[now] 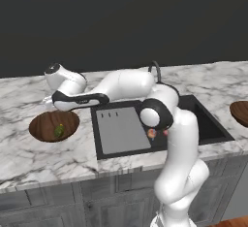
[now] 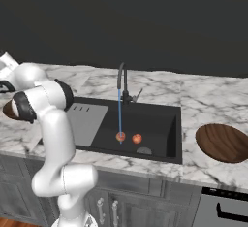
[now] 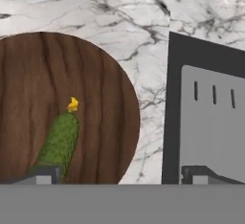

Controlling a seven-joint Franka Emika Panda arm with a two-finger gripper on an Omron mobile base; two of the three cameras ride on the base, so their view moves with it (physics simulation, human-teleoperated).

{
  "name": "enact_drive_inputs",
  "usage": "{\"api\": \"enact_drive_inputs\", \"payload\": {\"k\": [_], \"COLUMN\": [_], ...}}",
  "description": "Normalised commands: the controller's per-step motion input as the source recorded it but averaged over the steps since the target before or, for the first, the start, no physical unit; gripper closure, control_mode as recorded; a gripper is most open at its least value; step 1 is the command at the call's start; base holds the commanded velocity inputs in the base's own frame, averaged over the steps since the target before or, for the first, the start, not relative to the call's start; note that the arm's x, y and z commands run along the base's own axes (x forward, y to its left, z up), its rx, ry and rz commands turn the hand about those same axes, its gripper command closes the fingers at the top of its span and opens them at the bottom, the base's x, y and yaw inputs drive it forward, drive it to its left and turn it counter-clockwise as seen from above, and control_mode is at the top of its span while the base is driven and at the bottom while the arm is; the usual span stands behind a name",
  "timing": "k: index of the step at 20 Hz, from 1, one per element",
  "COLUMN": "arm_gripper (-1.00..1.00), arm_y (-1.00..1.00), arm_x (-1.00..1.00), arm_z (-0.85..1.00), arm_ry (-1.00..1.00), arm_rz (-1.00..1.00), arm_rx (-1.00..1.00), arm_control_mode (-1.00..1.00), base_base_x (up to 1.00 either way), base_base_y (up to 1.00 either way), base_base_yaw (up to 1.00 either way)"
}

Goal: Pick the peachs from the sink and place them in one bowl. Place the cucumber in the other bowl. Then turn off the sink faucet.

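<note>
The cucumber (image 3: 60, 141) lies in the left wooden bowl (image 3: 43, 70), dark green with a yellow tip; from the left base it shows as the cucumber (image 1: 59, 131) in that bowl (image 1: 43, 124). My gripper (image 1: 49, 100) hovers well above the bowl's right side, open, its fingertips (image 3: 45, 174) wide apart with nothing between them. Two peachs (image 2: 120, 136) (image 2: 137, 138) sit on the floor of the black sink (image 2: 155, 119). A blue stream of water runs from the sink faucet (image 2: 123, 78) down beside the left peach. The other wooden bowl (image 2: 223, 142) stands empty on the right.
The grey ribbed drainboard (image 3: 210, 122) fills the sink's left part, right beside the left bowl. White-grey marble counter (image 1: 29, 158) surrounds everything, with cabinet fronts below. My own arm crosses over the sink and covers part of the peachs (image 1: 151, 134) in the left base view.
</note>
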Motion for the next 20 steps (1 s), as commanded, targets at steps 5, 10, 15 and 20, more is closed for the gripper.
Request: {"api": "enact_drive_inputs", "payload": {"k": [5, 10, 15, 20], "arm_gripper": [-1.00, -1.00, -1.00, -1.00], "arm_y": [-0.82, -0.89, -0.90, -0.87], "arm_x": [-0.15, -0.18, -0.16, -0.14], "arm_z": [0.11, 0.25, 0.42, 0.22], "arm_ry": [-0.08, -0.04, 0.00, 0.00], "arm_rz": [0.00, 0.00, 0.00, 0.00], "arm_rx": [0.00, 0.02, 0.04, 0.03], "arm_control_mode": [-1.00, -1.00, -1.00, -1.00], "base_base_x": [0.00, 0.00, 0.00, 0.00], "base_base_y": [0.00, 0.00, 0.00, 0.00], "base_base_yaw": [0.00, 0.00, 0.00, 0.00]}}
